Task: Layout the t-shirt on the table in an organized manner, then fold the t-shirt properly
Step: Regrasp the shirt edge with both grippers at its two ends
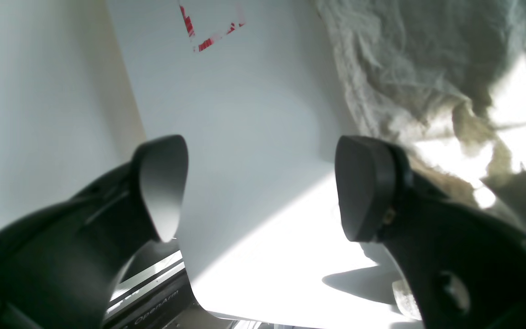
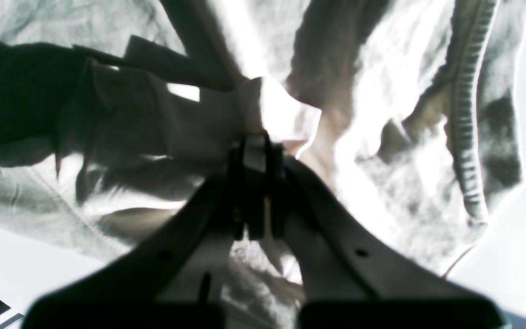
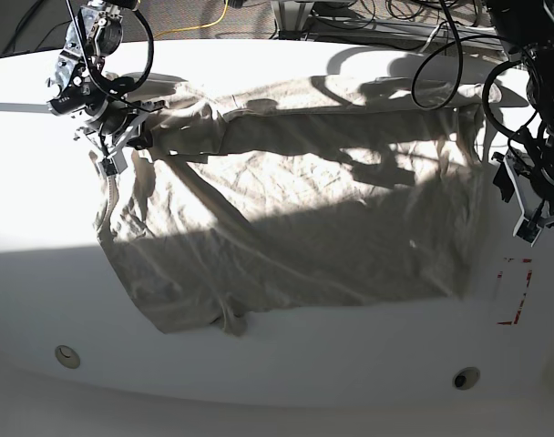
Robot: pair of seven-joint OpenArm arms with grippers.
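Now I am laying out the t-shirt [image 3: 295,218]: right gripper [image 2: 256,151] is clamped on its cloth, left gripper [image 1: 263,187] is spread wide, and next I need to pull the sleeve flat.

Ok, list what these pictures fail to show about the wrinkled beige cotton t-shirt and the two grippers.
- Neck label of the wrinkled beige cotton t-shirt: not visible in any view.
- Its fabric in the right wrist view: blurred and washed out by sunlight.
- Right gripper, shut on a fold: how many layers it pinches is hidden by its fingers.
- Open left gripper: only fingertips show in the left wrist view; in the base view it is small and dark at the picture's edge.
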